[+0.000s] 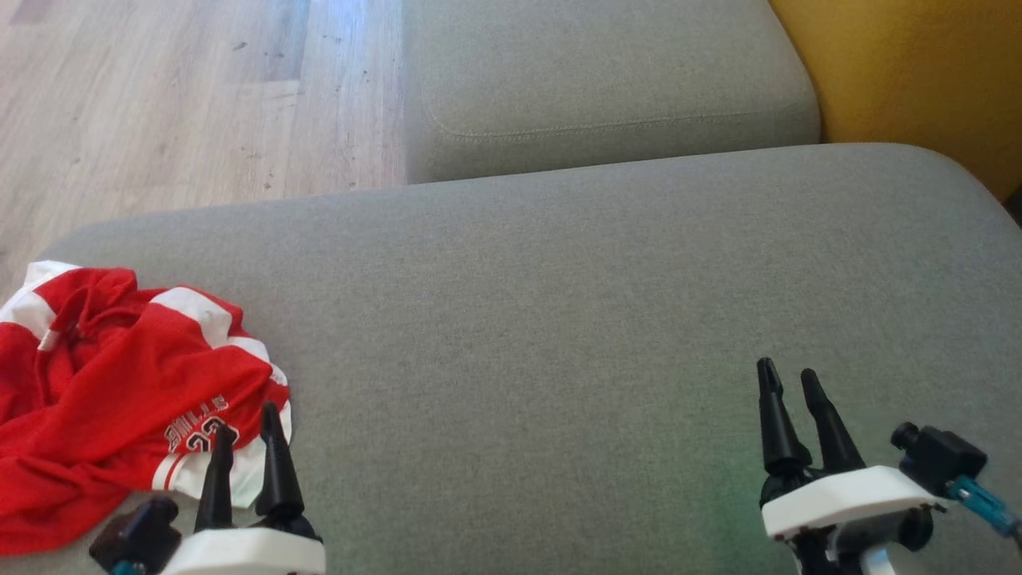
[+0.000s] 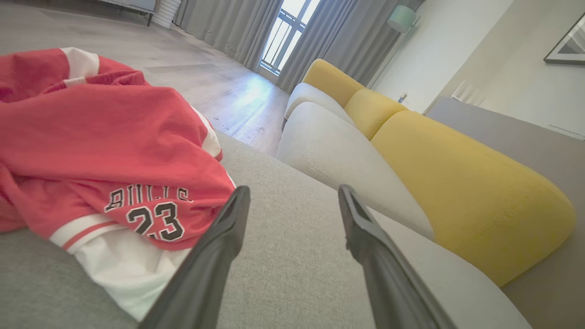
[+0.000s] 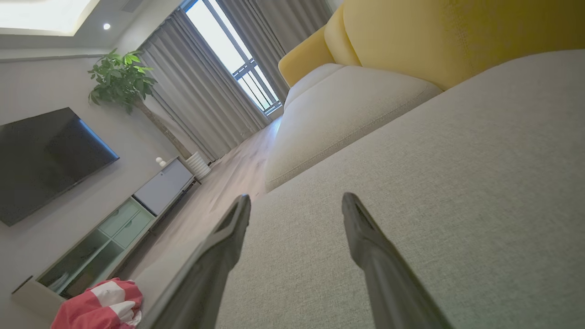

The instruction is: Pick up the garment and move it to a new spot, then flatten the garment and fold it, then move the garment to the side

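Crumpled garment (image 1: pixel 120 391), a red jersey with white bands and the print "BULLS 23", lay in a loose heap at the left end of the grey seat cushion (image 1: pixel 559 319). Its white hem faced the robot, and its far folds reached the cushion's edge beside the pale wood floor (image 1: pixel 160 96).

The left gripper (image 1: pixel 247 419) stood at the garment's near right corner. Its jaws were spread apart with nothing between them, and only bare cushion fabric showed in the gap. One finger crossed over the white hem in the left wrist view. Whether it touched the cloth could not be told.

The right gripper (image 1: pixel 787 369) hung over bare cushion well away from the garment, near the seat's right end. Its jaws were likewise parted and empty.

Behind the seat lay a second grey cushion (image 1: pixel 607 72), backed by a yellow backrest (image 1: pixel 902 72).

Across the room, a white ribbed pot (image 3: pixel 199 164) held a leafy tree (image 3: pixel 119 77) beside grey curtains (image 3: pixel 196 87). A low cabinet (image 3: pixel 105 233) stood under a dark wall screen (image 3: pixel 45 160). Its open compartments held items too blurred to identify.
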You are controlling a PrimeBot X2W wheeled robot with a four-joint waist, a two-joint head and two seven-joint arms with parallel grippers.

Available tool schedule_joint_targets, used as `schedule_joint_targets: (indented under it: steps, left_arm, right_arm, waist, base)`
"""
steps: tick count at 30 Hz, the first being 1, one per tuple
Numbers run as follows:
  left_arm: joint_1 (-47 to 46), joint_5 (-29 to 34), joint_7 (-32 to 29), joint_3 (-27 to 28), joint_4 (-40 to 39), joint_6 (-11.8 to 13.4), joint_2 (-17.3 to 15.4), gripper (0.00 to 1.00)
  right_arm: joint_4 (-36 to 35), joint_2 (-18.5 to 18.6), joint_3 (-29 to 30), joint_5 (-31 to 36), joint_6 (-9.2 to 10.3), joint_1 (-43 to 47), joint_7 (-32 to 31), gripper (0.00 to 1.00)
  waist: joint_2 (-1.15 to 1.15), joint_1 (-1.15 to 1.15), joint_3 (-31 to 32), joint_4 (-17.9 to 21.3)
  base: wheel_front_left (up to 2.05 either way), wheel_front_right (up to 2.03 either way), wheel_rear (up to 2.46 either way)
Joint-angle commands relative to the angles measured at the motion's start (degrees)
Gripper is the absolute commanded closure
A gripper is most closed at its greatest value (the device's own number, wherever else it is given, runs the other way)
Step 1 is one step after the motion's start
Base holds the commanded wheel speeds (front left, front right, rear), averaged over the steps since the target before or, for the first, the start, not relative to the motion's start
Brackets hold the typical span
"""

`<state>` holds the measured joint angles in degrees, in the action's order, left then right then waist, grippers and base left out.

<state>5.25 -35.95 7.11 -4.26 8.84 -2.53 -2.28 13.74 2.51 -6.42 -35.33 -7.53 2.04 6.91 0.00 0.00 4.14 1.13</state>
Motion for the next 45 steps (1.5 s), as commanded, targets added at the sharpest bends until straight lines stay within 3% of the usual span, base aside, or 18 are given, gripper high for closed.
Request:
schedule_joint_targets:
  steps: [1, 20, 33, 45]
  left_arm:
    - [-1.72, 2.02, 0.82, 0.52, -2.51, 0.05, -0.46, 0.00]
    - [-0.38, 14.82, 4.02, -1.01, -4.46, 0.72, -0.52, 0.00]
    - [0.70, 21.50, 6.03, -1.34, -3.02, 0.02, -0.56, 0.00]
    - [1.63, 27.99, 7.88, -1.59, -1.48, 0.90, -0.60, 0.00]
  right_arm:
    - [-2.34, 0.26, -1.40, 2.02, 0.03, -1.32, 0.98, 0.00]
    - [-3.19, 0.31, -3.88, 15.89, 0.03, -0.81, 4.20, 0.00]
    - [-1.54, 0.34, -3.59, 22.24, 0.04, 0.05, 6.23, 0.00]
    - [-0.82, 0.37, -4.59, 30.42, 0.04, 0.65, 8.09, 0.00]
  waist:
    - [0.00, 0.00, 0.08, 0.01]
    - [0.00, 0.00, 1.00, -0.29]
    - [0.00, 0.00, 2.19, -0.16]
    - [0.00, 0.00, 3.06, 0.50]
  base:
    - [0.00, 0.00, 0.00]
    - [0.00, 0.00, 0.00]
    - [0.00, 0.00, 0.00]
    - [0.00, 0.00, 0.00]
